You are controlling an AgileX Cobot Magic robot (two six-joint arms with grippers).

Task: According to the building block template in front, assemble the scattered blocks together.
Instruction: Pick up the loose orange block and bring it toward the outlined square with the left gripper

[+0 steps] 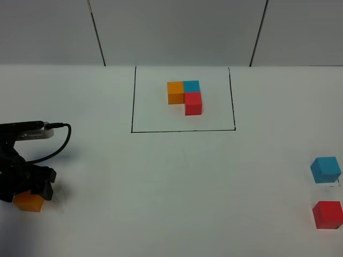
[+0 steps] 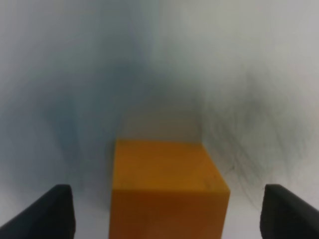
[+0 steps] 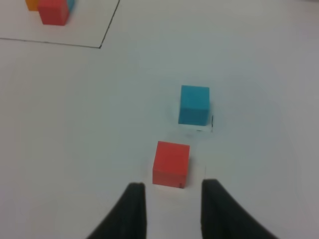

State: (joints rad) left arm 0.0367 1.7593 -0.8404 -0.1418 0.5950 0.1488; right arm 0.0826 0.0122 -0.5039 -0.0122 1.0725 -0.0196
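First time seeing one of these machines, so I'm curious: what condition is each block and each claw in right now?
template cluster, assembled in an L inside the black frame.
orange cube, lying loose between open jaws, not gripped.
blue cube, loose, apart from the others.
red cube, loose, untouched.
left gripper, open, straddling the orange cube.
right gripper, shut, empty.

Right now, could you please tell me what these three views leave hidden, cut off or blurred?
- Exterior high: the left gripper covers part of the orange block, so fingertip contact is unclear.
- Left wrist: the fingers are cut off by the picture's edge; the table beyond is blurred.
- Exterior high: the right gripper lies outside the frame.
- Right wrist: the template is cropped by the edge.
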